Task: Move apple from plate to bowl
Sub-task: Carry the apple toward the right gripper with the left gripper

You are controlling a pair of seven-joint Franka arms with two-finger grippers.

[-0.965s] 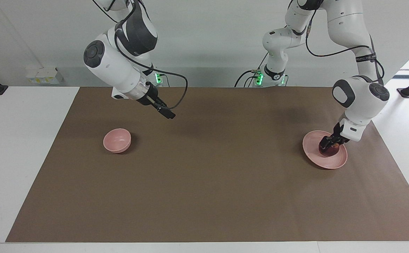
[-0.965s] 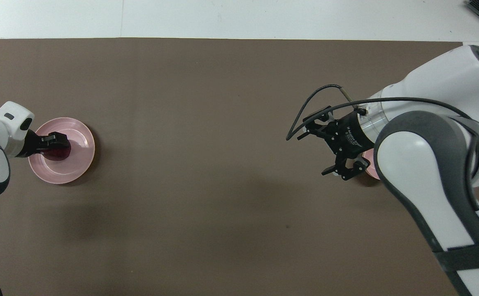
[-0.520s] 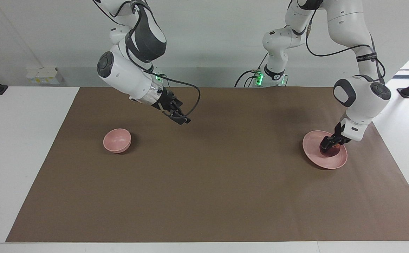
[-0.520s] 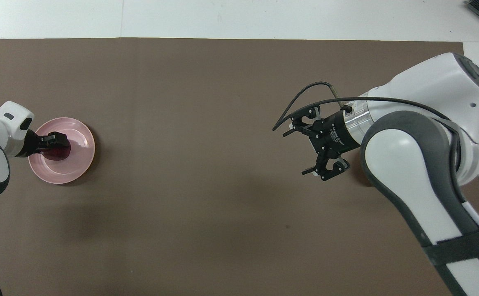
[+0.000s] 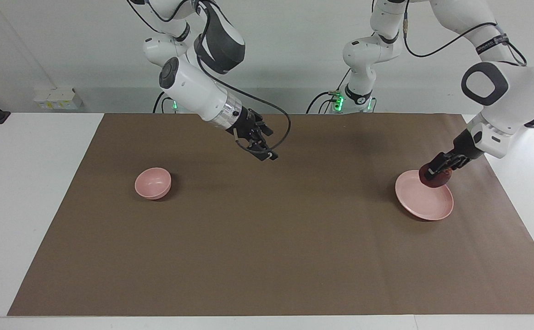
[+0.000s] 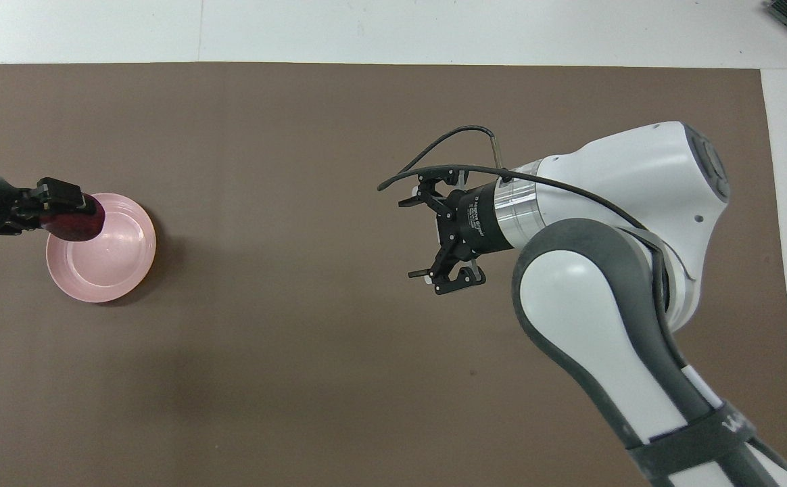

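From above, the right arm [image 6: 610,284] covers the bowl [image 5: 152,183], so it shows only in the facing view. The left arm is cut off by that picture's edge; just its tool [image 6: 62,203] pokes in. This tool hides part of the apple [image 5: 436,179]. The brown mat's corner near the right arm runs off the picture.

Desk [image 5: 33,192]: smooth white top, covered by a matt brown paper-like sheet [image 5: 285,238], flat and unwrinkled. Plate [image 5: 420,201] and bowl [image 5: 152,183]: pale pink, smooth, satin, plastic-looking. Apple [image 5: 436,179]: dark maroon skin, slight sheen. Arm shells: glossy white plastic. Right wrist ring [image 6: 512,213]: brushed metal.
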